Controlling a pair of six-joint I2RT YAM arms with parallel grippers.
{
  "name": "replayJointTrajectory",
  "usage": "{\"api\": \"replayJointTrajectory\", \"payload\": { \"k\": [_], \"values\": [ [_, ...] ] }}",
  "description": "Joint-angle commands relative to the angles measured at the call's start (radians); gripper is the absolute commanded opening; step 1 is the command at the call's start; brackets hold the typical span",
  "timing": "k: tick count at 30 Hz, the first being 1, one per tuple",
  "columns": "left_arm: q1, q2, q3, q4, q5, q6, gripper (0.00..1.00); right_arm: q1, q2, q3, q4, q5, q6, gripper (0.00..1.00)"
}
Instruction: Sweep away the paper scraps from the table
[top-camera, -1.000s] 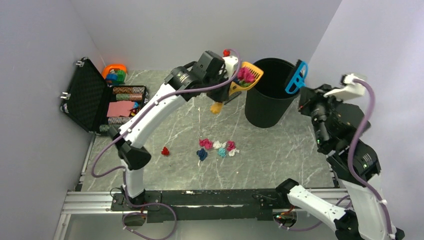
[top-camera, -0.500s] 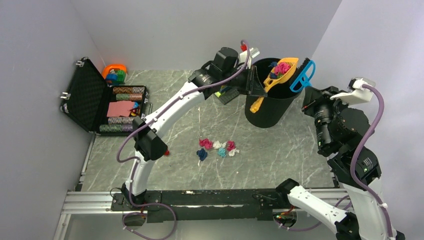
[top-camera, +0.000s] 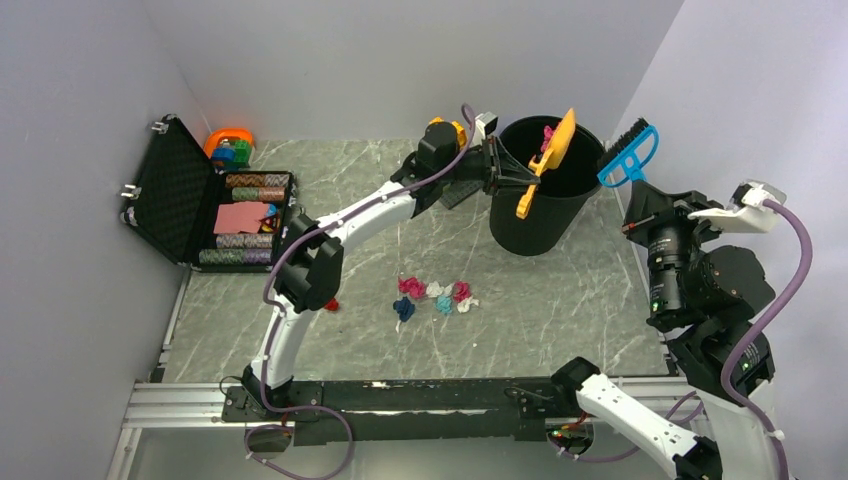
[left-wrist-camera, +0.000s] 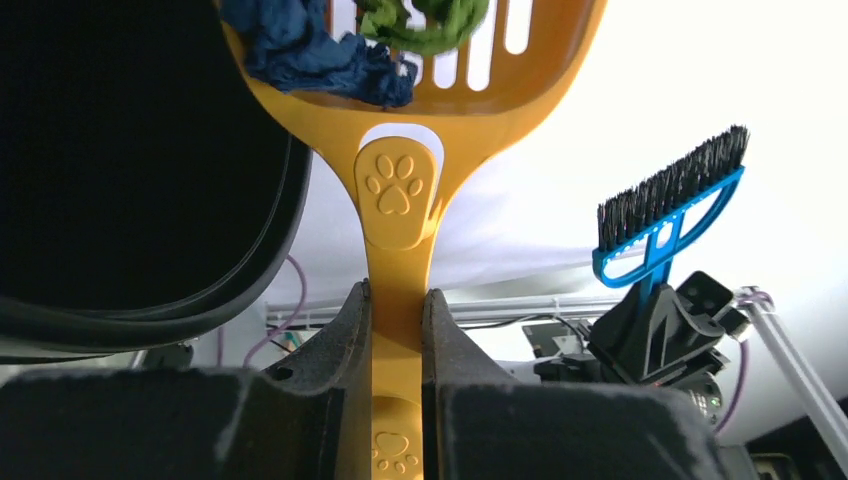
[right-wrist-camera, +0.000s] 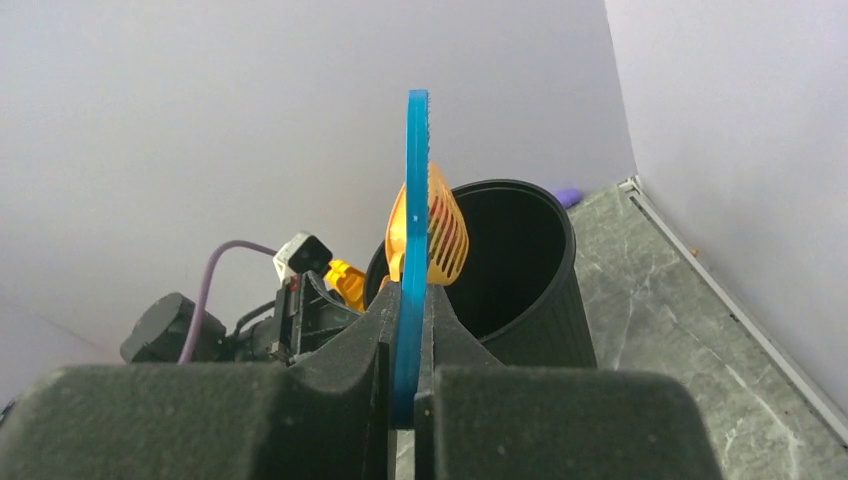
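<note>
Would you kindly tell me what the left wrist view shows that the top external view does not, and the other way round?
Only the left wrist view: the paw print moulded on the handle of the yellow scoop, plus a dark blue scrap and a green scrap on its slotted pan. Only the top external view: the paper scraps clustered on the table, a lone red scrap and the open black case. Both: the scoop, held in the left claw, tipped at the black bin, and the blue brush.
</note>
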Motion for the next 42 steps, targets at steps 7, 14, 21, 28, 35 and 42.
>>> {"api": "replayJointTrajectory", "payload": {
  "k": [7,14,21,28,35,42],
  "values": [
    [-0.007,-0.021,-0.142,0.473,0.005,-0.376,0.0,0.0,0.009,-0.021,0.046,0.017,0.018,0.0],
    [-0.005,-0.046,-0.167,0.496,0.004,-0.383,0.0,0.0,0.011,-0.026,0.045,0.011,0.025,0.0],
    [-0.005,-0.101,-0.095,0.379,0.085,-0.197,0.0,-0.001,0.026,-0.011,0.03,-0.03,0.022,0.0],
    [0.023,-0.301,-0.076,-0.038,0.114,0.22,0.0,0.0,0.058,0.021,0.002,-0.15,-0.006,0.0],
    [0.095,-0.56,-0.092,-0.719,-0.13,0.857,0.0,0.0,0.099,0.036,-0.008,-0.357,-0.054,0.0],
    [0.199,-0.839,-0.221,-1.127,-0.665,1.143,0.0,0.0,0.263,0.062,-0.034,-0.731,-0.026,0.0]
  ]
}}
